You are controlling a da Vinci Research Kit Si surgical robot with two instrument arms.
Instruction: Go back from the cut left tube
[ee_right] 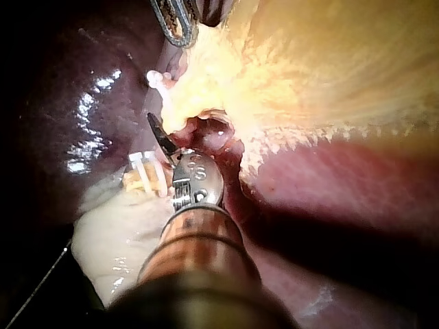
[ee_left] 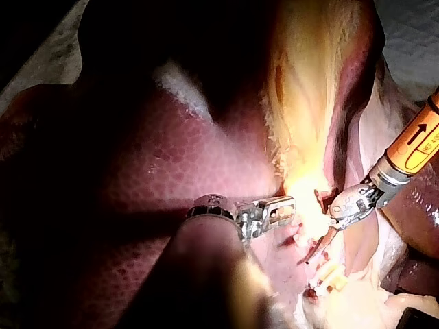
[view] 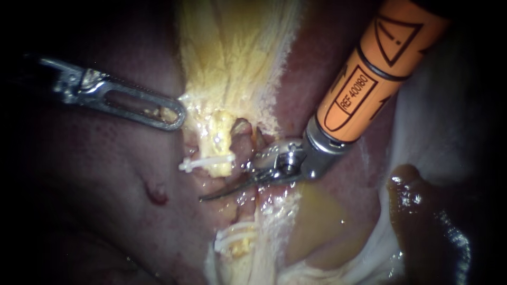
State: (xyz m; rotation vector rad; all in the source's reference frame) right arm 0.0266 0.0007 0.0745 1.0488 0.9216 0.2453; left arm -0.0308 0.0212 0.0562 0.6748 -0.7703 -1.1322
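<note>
1. Two instruments work mid-scene in the endoscope view, both close to the cut left tube (view: 221, 150).
2. Left instrument (view: 177, 113) comes in from the left. Its hand is closed, pinching the edge of the yellow fatty tissue (view: 232, 53) just left of the tube's far stump. Bits of tissue show through the slot in the hand.
3. Right instrument (view: 206, 197), with an orange sleeve, comes in from the upper right. Its hand is a pair of thin curved blades, closed together and gripping nothing, tip pointing left.
4. The tube lies in two pieces. The far stump is yellowish and crossed by a single clip (view: 206, 162), white. The near stump carries the paired clips (view: 232, 236), also white.
5. The blades lie across the gap between the stumps, just on the near side of the single clip.
6. Liver (view: 95, 211) is dark red on the left. Brown-yellow fluid (view: 317, 227) pools right of the near stump.
7. Left wrist view: the left instrument (ee_left: 285, 203) has its hand closed at the bright yellow tissue. The right instrument (ee_left: 310, 259) is beside it with blades together, and the paired clips (ee_left: 329, 277) are close by the blade tip.
8. Right wrist view: the dark blade of the right instrument (ee_right: 152, 120) points ahead. The single clip (ee_right: 154, 77) is just ahead of its tip and the paired clips (ee_right: 140, 163) are beside the blade. The left instrument (ee_right: 180, 38) is farther ahead, at the yellow tissue edge.
</note>
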